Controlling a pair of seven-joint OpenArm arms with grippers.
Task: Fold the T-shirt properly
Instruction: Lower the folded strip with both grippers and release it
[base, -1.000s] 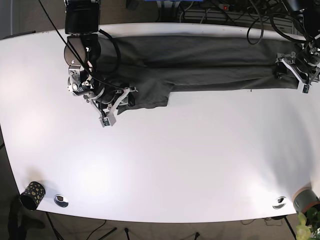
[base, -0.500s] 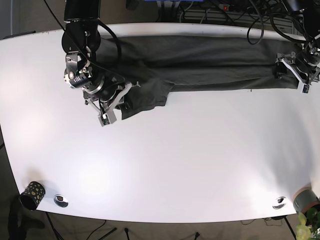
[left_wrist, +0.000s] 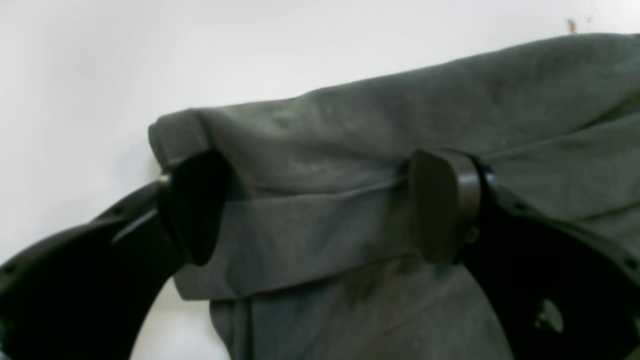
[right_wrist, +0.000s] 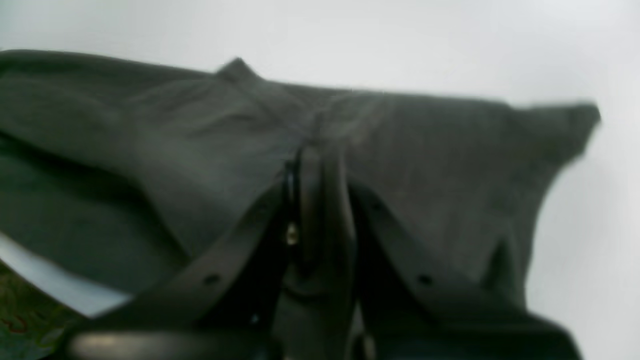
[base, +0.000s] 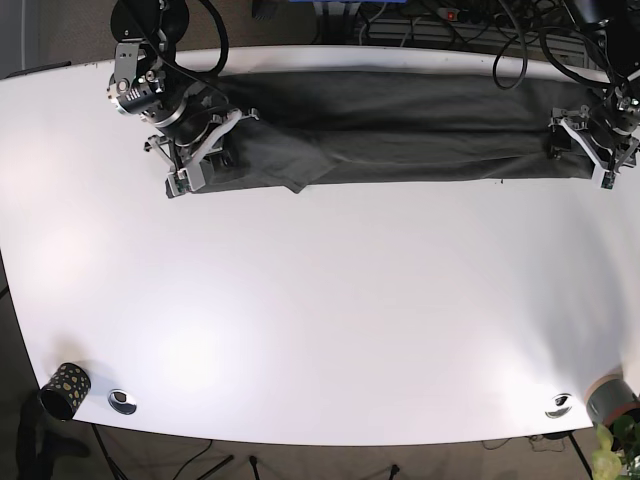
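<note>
base view: t-shirt (base: 400, 125) stretched between grippers — right gripper (base: 205, 150) pinching it, left gripper (base: 585, 140) spread apart.

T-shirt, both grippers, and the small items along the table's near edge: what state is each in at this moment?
T-shirt: folded into a long band along the far side of the table, flat.
Right gripper: shut on the T-shirt's cloth at its end.
Left gripper: open, fingers straddling the T-shirt's other end, not pinching.
Speckled cup: upright at the near corner.
</note>
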